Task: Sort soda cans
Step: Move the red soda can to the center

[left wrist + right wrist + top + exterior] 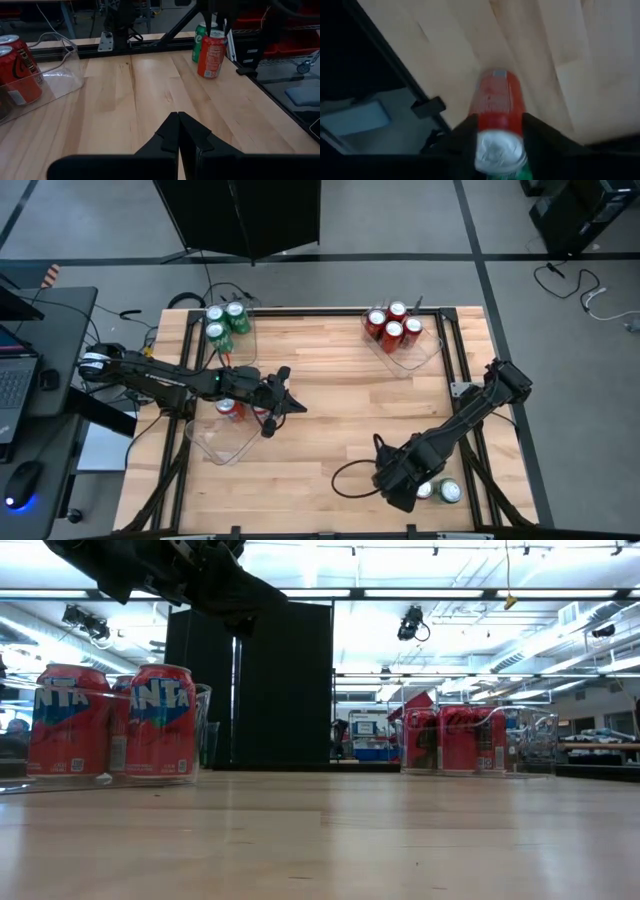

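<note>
At the table's near right corner, a red soda can (212, 54) stands next to a green soda can (201, 39). My right gripper (499, 134) reaches down from above and is partly open over the red one. In the high view this gripper (416, 483) partly covers the red can (427, 490), with the green can (451, 492) beside it. My left gripper (178, 117) is shut and holds nothing. It hovers over the table's left middle (296, 406), beside the near-left tray. My right gripper is just above the red can's silver top (496, 120). The fingers come from above, pointing steeply down. The can leans slightly in the left wrist view. Its base is on the table.
A clear tray (243, 340) at the far left holds green cans, and another (425, 355) at the far right holds red cans. A third (225, 442) at the near left holds red cans (160, 720). Black frame rails (470, 430) run along the table's edges. Bare wood (340, 410) lies mid-table.
</note>
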Action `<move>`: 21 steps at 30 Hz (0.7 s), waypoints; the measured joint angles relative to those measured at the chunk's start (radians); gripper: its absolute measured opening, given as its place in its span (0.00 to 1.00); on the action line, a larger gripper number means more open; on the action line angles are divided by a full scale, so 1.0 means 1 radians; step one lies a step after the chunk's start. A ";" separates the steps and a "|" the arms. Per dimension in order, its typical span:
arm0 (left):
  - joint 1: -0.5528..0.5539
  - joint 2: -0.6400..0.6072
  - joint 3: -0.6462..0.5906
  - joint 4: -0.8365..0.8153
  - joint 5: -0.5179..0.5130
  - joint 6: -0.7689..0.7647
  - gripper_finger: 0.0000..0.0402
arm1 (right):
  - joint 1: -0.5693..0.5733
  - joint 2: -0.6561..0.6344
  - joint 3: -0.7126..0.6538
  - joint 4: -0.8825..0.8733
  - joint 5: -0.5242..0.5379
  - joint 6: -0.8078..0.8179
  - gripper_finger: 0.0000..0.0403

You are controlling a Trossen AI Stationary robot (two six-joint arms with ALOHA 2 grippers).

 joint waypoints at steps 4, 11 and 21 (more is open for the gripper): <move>0.000 0.000 0.000 -0.013 0.000 0.000 0.02 | 0.030 -0.001 0.003 -0.026 -0.027 0.143 0.55; 0.000 0.000 0.000 -0.038 0.000 -0.003 0.02 | 0.067 -0.001 -0.031 -0.019 -0.051 0.208 0.79; 0.000 0.000 0.000 -0.038 0.000 -0.007 0.02 | 0.087 -0.001 -0.145 0.140 -0.063 0.209 0.84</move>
